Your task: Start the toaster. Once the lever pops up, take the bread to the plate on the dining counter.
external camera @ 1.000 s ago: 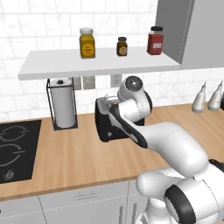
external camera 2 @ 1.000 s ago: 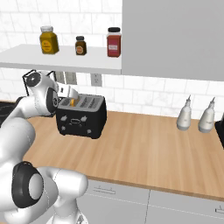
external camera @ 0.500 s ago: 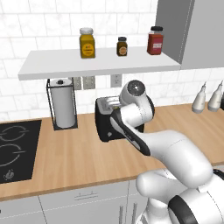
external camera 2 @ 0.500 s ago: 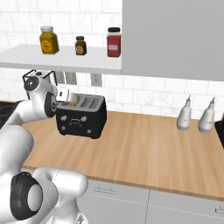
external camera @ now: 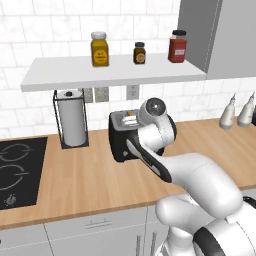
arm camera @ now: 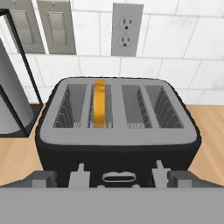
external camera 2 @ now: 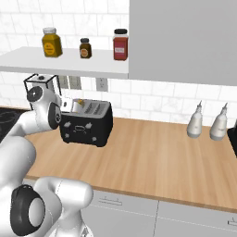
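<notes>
1. Toaster (arm camera: 116,127): boxy black body with a grey top plate and four wire-lined slots. It stands on the wooden counter (external camera: 90,175) against the white tiled wall. Small white markings on its front (external camera 2: 83,129) are too small to read.
2. Bread (arm camera: 100,103): one slice standing on edge in the second slot from the left in the hand view, orange-brown crust uppermost. From the right base view a pale corner (external camera 2: 77,103) pokes above the top of the toaster.
3. Gripper (arm camera: 118,177): poised just in front of and above the toaster's front edge, at 6 o'clock of the bread. Its two dark fingertips (arm camera: 78,175) rise well apart with nothing between them: jaws wide, holding nothing.
4. Paper towel roll (external camera: 71,119): white cylinder in a thin black wire stand, on the counter at 9 o'clock of the toaster.
5. Wall plates: two grey switch plates (arm camera: 37,24) and one grey socket (arm camera: 124,29) on the tiles behind the toaster.
6. Shelf (external camera: 110,72): flat, white. It bears a yellow jar (external camera: 99,49), a small dark jar (external camera: 139,53) and a red jar (external camera: 177,46), all lidded; the labels are unreadable.
7. Two pale grey bottles (external camera 2: 206,122) with narrow necks: side by side at 3 o'clock, well apart from the toaster.
8. Cooktop (external camera: 15,172): black, glossy, with white ring marks, set into the counter at 9 o'clock of the towel stand.
</notes>
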